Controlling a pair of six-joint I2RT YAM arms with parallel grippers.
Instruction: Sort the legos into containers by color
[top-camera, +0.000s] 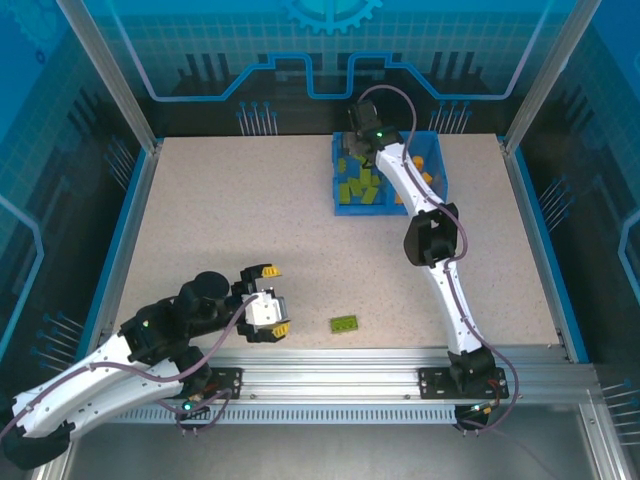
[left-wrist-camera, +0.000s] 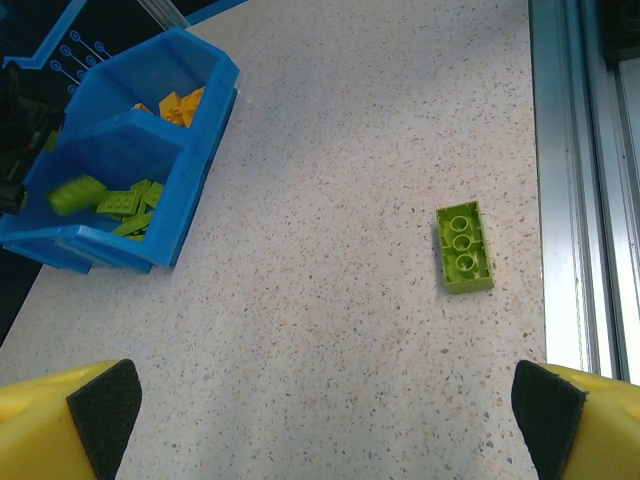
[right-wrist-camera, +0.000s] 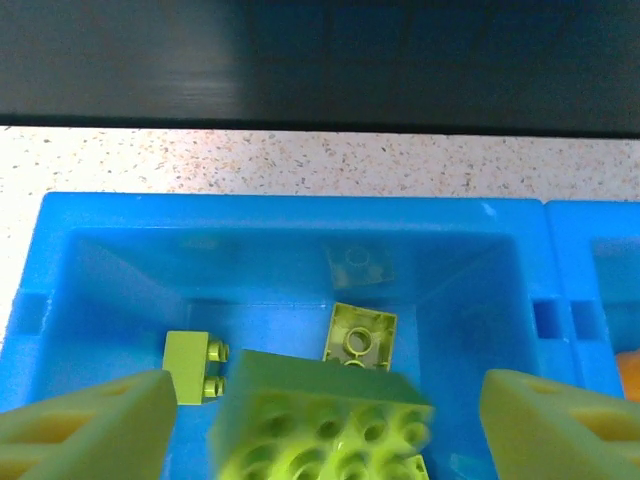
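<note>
Right gripper hangs over the left compartment of the blue bin with its jaws spread wide. On its wrist camera I see a blurred lime green brick between the two fingers with a gap on either side, so nothing is clamped. Below it in that compartment lie more lime green bricks, one on its side near the left wall. From overhead, the left compartment carries the green pile and the right compartment holds the orange bricks; the right arm reaches to the bin from the near edge.

Left gripper sits at the near left of the table, jaws also wide apart and holding nothing, its black pads at the lower corners of its camera. One lime green lego lies alone on the table, hollow underside up. It is near the front rail, right of the left gripper and well apart from the bin.
</note>
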